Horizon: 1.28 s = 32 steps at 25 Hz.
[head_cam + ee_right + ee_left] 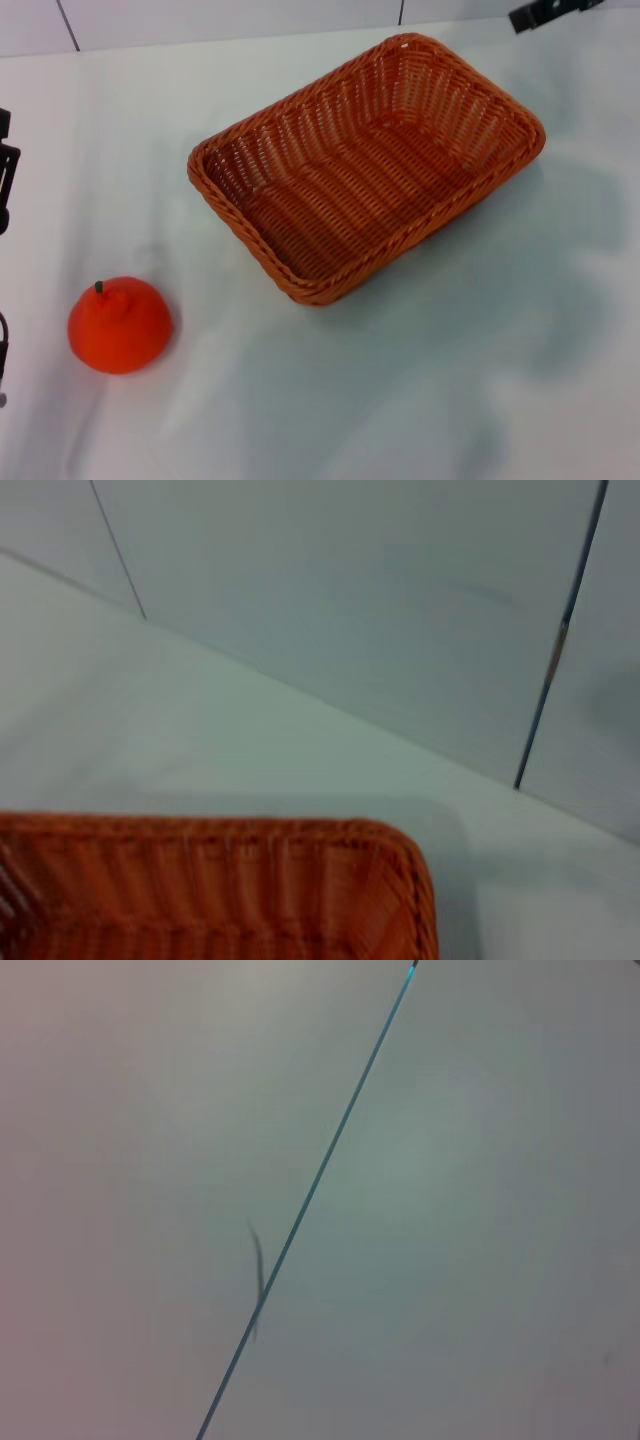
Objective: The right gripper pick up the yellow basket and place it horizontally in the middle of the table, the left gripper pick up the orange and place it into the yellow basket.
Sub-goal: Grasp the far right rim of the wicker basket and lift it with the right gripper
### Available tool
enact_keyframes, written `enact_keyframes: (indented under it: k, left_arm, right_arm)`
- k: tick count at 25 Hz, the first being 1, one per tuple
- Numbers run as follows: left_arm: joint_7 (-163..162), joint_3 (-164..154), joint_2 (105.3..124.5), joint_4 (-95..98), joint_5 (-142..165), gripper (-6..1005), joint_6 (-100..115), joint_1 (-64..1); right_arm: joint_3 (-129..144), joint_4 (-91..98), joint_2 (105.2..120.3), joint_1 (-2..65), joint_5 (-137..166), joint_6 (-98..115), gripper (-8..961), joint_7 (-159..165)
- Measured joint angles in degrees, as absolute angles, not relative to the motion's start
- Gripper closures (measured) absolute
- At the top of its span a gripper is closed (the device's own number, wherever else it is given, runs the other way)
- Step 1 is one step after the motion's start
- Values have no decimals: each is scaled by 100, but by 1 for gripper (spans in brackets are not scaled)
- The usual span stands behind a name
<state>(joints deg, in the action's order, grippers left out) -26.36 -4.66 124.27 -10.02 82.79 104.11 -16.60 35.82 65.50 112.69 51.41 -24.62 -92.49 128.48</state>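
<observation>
The basket (365, 165), orange-brown wicker, lies empty on the table (420, 380), set diagonally right of centre. One of its corners shows in the right wrist view (300, 880). The orange (118, 324) sits on the table at the near left, apart from the basket, stem up. Only a black piece of the right gripper (545, 12) shows, at the far right edge beyond the basket's far corner. Black parts of the left gripper (6, 175) show at the left edge, behind the orange. The left wrist view shows none of the task's things.
A pale panelled wall (400, 610) with dark seams (555, 650) stands behind the table's far edge. The left wrist view shows a plain pale surface crossed by one thin dark seam (320, 1175).
</observation>
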Motion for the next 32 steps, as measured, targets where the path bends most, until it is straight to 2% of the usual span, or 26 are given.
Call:
enact_keyframes:
  k: [21, 27, 32]
  left_arm:
    - [-2636, -475, 12436, -1035, 8279, 139, 10411, -1602]
    - [-2636, -475, 12436, -1046, 8279, 139, 10397, -1597]
    - [-2636, -475, 12436, -1046, 8279, 139, 10375, -1605]
  right_arm:
    - [4450, 4261, 11410, 5258, -2247, -7046, 84, 12933]
    - [4608, 3830, 11426, 5298, -2243, -6652, 287, 12919]
    - [4605, 3820, 11433, 5278, -2298, -6630, 532, 12896]
